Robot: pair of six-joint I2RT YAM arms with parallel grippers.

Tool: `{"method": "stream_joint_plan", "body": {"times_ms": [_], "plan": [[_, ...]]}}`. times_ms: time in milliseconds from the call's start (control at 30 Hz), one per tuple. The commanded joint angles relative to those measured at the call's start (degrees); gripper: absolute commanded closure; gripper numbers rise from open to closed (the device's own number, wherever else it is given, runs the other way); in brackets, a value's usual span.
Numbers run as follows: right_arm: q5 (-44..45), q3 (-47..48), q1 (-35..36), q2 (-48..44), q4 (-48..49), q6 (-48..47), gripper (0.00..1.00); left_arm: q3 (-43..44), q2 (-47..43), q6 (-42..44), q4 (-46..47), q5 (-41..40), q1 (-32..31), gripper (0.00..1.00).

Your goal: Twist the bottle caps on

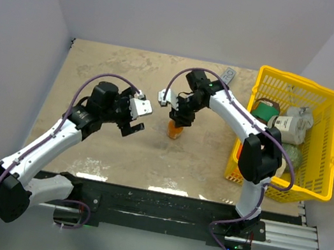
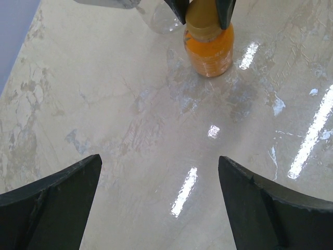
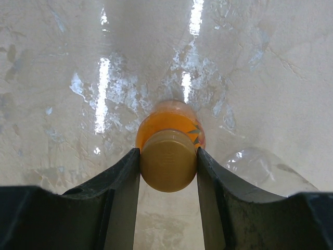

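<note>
An orange bottle [image 1: 175, 130] stands upright mid-table. On its neck sits the brownish-orange bottle cap [image 3: 167, 162], with my right gripper [image 3: 167, 151] shut on it from above, one finger on each side. The left wrist view shows the same bottle [image 2: 209, 49] and cap [image 2: 202, 22] at the top, between the right fingers [image 2: 177, 7]. A clear bottle [image 3: 260, 166] rests close beside the orange one, faint against the table [image 2: 156, 18]. My left gripper [image 2: 159, 158] hangs open over bare table, left of the orange bottle [image 1: 137, 118], holding nothing.
A yellow basket [image 1: 326, 101] stands at the right, holding a green-lidded container [image 1: 265, 108] and a white one [image 1: 291, 125]. A grey bar [image 1: 229, 74] lies by the back wall. Walls close in the left, back and right sides.
</note>
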Motion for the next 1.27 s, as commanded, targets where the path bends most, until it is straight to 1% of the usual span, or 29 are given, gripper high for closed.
{"method": "stream_joint_plan", "body": {"times_ms": [0, 33, 67, 133, 167, 200, 233, 267, 333, 400, 500, 567, 600, 633, 667, 700, 733, 767, 800, 833, 867, 933, 967, 1000, 1067, 1100, 1167, 1233], "plan": [[1.2, -0.5, 0.1, -1.8, 3.8, 1.5, 0.89, 0.3, -0.5, -0.7, 2.1, -0.3, 0.5, 0.01], [1.4, -0.2, 0.0, -1.6, 3.7, 1.5, 0.84, 0.2, -0.5, -0.6, 2.1, -0.4, 0.5, 0.0], [1.4, -0.1, 0.1, -1.5, 3.6, 1.5, 0.74, 0.3, -0.5, -0.6, 2.1, -0.4, 0.5, 0.0], [1.3, 0.2, 0.0, -1.6, 3.5, 1.7, 0.65, 0.5, -0.3, -0.5, 2.1, -0.4, 0.5, 0.0], [1.1, 0.3, 0.0, -1.9, 3.6, 1.8, 0.56, 0.5, -0.4, -0.4, 2.1, -0.4, 0.5, 0.0], [1.1, 0.3, 0.0, -2.1, 3.6, 1.7, 0.52, 0.5, -0.3, -0.4, 2.0, -0.4, 0.5, 0.0], [1.0, 0.3, 0.1, -2.5, 3.6, 1.6, 0.34, 0.6, -0.2, -0.4, 2.2, -0.4, 0.5, 0.01], [0.7, 0.2, 0.0, -2.9, 3.6, 1.6, 0.18, 0.6, -0.1, -0.4, 2.2, -0.1, 0.5, 0.0], [0.7, 0.0, 0.1, -3.1, 3.9, 1.6, 0.17, 0.6, 0.1, -0.4, 2.3, -0.1, 0.5, 0.0], [0.3, 0.1, 0.1, -3.9, 3.9, 1.5, 0.08, 0.8, 0.3, -0.3, 2.4, 0.3, 0.5, 0.0], [-1.6, 2.5, 0.1, -5.0, 1.9, 1.5, 0.04, 1.4, 0.5, -0.1, 2.2, 0.1, 0.5, 0.01], [-3.1, 6.8, 0.0, -5.8, 0.8, 2.9, 0.02, 1.6, 0.5, -0.2, 2.1, 0.0, 0.6, 0.0], [-4.1, 8.5, 0.1, -6.9, 0.4, 4.0, 0.01, 1.9, 0.5, -0.6, 2.1, 0.0, 0.7, 0.0], [-4.3, 12.0, 0.0, -7.1, 0.8, 7.7, 0.01, 2.2, 0.5, -0.9, 2.5, -0.1, 0.9, 0.0], [-4.2, 13.5, 0.1, -7.8, 1.6, 10.4, 0.01, 2.3, 0.5, -1.5, 2.9, -0.6, 1.5, 0.0], [-1.6, 14.5, 0.0, -8.4, 5.3, 13.6, 0.01, 2.9, 0.6, -3.4, 3.5, -0.9, 1.9, 0.0], [2.2, 14.4, 0.0, -10.2, 9.4, 23.2, 0.01, 3.0, 0.7, -4.5, 5.1, -1.6, 2.3, 0.0], [6.3, 13.7, 0.1, -11.1, 13.5, 28.7, 0.01, 3.1, 1.1, -5.6, 6.3, -4.2, 2.8, 0.01], [11.8, 13.4, 0.2, -11.8, 19.4, 34.0, 0.01, 3.0, 1.2, -8.0, 7.6, -5.7, 3.0, 0.0], [20.1, 14.1, 0.1, -12.1, 20.5, 41.5, 0.01, 2.8, 1.5, -9.3, 10.6, -7.2, 3.3, 0.0], [23.9, 15.0, 0.1, -12.0, 20.6, 43.4, 0.01, 2.8, 2.3, -10.7, 12.1, -10.3, 4.2, 0.0], [30.1, 17.9, 0.2, -11.4, 18.4, 46.9, 0.01, 2.9, 3.3, -16.5, 16.1, -13.0, 6.0, 0.0], [31.7, 18.0, 0.1, -11.4, 17.7, 47.4, 0.01, 3.0, 4.2, -18.9, 17.0, -14.4, 8.6, 0.0], [32.8, 17.7, 0.1, -11.7, 17.1, 47.7, 0.01, 3.6, 4.8, -23.8, 17.7, -15.5, 9.8, 0.0], [36.0, 14.3, 0.1, -13.7, 18.3, 48.3, 0.01, 4.4, 6.6, -28.6, 18.8, -18.7, 12.5, 0.0], [36.2, 13.0, 0.1, -14.3, 19.3, 48.3, 0.01, 4.6, 7.0, -32.4, 18.9, -19.4, 13.0, 0.0], [35.8, 10.2, 0.2, -15.3, 20.0, 48.5, 0.01, 4.4, 7.5, -35.8, 19.6, -21.9, 14.2, 0.0], [35.8, 8.6, 0.1, -16.2, 22.1, 50.0, 0.01, 3.6, 7.6, -39.9, 20.4, -22.1, 14.9, 0.0]]}}
